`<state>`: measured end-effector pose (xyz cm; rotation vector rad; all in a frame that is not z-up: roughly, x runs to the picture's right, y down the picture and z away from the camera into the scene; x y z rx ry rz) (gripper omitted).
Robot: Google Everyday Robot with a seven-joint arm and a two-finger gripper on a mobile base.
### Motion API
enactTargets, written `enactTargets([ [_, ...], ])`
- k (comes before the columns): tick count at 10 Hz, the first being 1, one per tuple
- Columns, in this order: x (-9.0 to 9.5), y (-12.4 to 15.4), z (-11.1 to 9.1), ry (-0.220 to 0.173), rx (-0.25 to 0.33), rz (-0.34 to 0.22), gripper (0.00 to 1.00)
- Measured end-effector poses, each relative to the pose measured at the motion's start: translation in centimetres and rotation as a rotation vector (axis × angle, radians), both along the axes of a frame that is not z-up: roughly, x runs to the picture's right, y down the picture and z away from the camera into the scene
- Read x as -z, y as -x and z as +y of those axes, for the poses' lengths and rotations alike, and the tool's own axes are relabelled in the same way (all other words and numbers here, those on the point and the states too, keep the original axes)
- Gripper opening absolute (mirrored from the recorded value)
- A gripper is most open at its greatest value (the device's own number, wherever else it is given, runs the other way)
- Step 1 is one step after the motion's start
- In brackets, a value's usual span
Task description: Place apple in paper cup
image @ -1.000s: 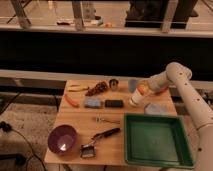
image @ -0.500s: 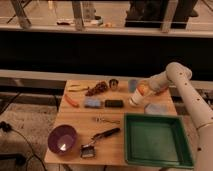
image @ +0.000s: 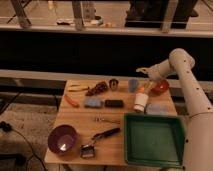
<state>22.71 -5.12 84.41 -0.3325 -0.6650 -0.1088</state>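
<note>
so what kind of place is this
Probably an indoor robot test area, not a home: a wooden table laid with odd items like a purple bowl and green tray, a railing behind. The gripper hangs over the paper cup.

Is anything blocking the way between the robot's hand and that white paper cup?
Nothing visible does. The gripper hangs just above the mouth of the paper cup, at the back right of the table. The blue cup and the red bowl stand behind it on either side, clear of the gap.
</note>
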Motion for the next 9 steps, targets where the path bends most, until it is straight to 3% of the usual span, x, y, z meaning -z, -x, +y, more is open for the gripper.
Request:
enactTargets([
  [3,0.4,-0.1,-0.1,0.023,-0.006,-0.030,0.80],
  [5,0.1,0.2,0.2,0.027,0.026,-0.023,0.80],
  [7,-1.1,0.5,1.1,0.028,0.041,-0.022,0.69],
  [9,-1.0,-0.7,1.0,0.033,0.033,-0.022,0.69],
])
